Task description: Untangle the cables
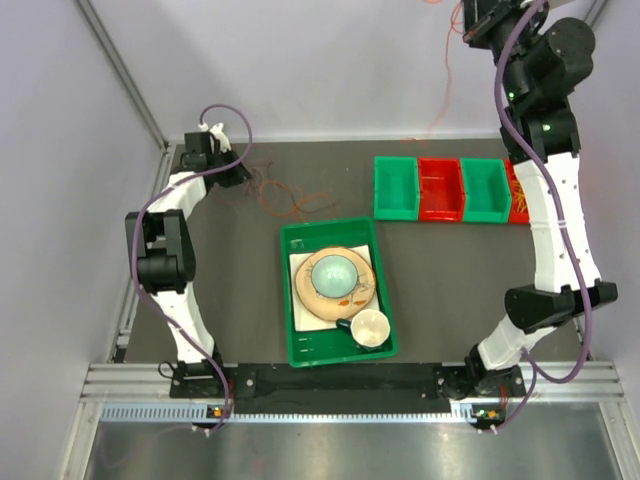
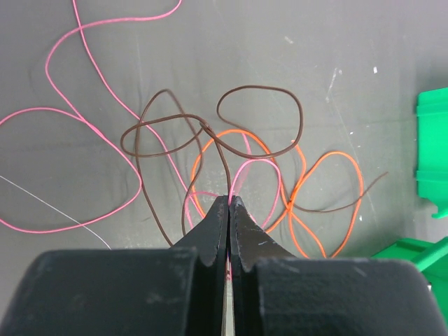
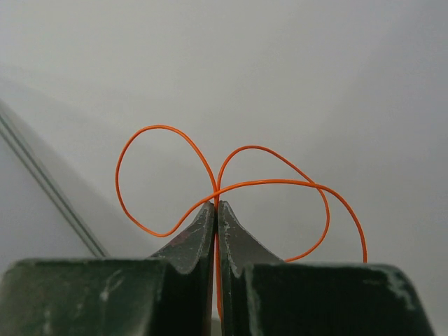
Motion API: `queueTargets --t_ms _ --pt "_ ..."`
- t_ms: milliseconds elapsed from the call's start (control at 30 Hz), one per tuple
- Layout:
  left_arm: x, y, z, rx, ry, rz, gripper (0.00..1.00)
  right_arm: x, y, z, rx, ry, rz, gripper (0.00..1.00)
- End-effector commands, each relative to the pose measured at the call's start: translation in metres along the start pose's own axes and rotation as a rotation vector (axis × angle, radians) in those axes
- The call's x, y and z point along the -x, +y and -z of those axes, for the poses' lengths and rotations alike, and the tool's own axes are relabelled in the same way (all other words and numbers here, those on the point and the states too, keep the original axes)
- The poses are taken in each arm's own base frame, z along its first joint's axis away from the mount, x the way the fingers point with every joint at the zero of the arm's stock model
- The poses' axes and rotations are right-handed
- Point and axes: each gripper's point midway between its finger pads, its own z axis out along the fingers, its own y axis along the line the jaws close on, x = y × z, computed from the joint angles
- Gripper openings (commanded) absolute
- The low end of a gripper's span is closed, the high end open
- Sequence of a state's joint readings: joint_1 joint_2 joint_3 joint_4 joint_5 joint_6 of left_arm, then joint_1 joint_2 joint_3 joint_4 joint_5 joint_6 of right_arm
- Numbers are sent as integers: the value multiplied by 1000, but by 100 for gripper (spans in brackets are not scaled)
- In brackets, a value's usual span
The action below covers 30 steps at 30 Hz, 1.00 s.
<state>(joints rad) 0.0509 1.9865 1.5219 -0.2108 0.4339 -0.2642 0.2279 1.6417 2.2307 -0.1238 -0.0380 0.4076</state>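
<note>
The cables lie in a loose tangle (image 1: 285, 195) on the dark table, just right of my left gripper (image 1: 236, 172). In the left wrist view that gripper (image 2: 229, 200) is shut on a pink cable (image 2: 236, 178). This cable runs into crossing loops of brown cable (image 2: 259, 87) and orange cable (image 2: 326, 153). My right gripper (image 1: 468, 25) is raised high at the far right. It (image 3: 215, 204) is shut on an orange cable (image 3: 266, 183) that curls in two loops past its tips. A thin orange strand (image 1: 443, 80) hangs from it towards the table.
A green tray (image 1: 300, 350) with a plate, a bowl and a cup sits in the middle near the front. A row of green and red bins (image 1: 440, 190) stands at the right, and their green edges (image 2: 434, 154) show beside the tangle. White walls close in the back and left.
</note>
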Motion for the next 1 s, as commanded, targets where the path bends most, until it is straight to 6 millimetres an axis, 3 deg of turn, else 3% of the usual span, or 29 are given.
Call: queueTargets --t_ms 0,300,500,667,833,867,967 --pt "36 -29 27 -61 -97 -31 0 -17 -26 2 -47 41 14 0" --pt "27 -31 21 -72 -72 -25 0 -64 -51 -15 -72 134 -7 0" --pt "24 -30 18 -77 -62 -25 0 -65 -76 -17 -120 136 -11 0" --pt "23 -31 19 -79 -60 -24 0 -61 -109 -7 -183 142 -1 0" --pt "21 -32 17 -85 -56 -24 0 -55 -130 4 -223 132 -7 0" --pt "20 -33 17 -86 -54 -26 0 -48 -145 8 -251 121 2 0" --pt "21 -34 17 -89 -55 -25 0 -45 -154 10 -265 119 2 0"
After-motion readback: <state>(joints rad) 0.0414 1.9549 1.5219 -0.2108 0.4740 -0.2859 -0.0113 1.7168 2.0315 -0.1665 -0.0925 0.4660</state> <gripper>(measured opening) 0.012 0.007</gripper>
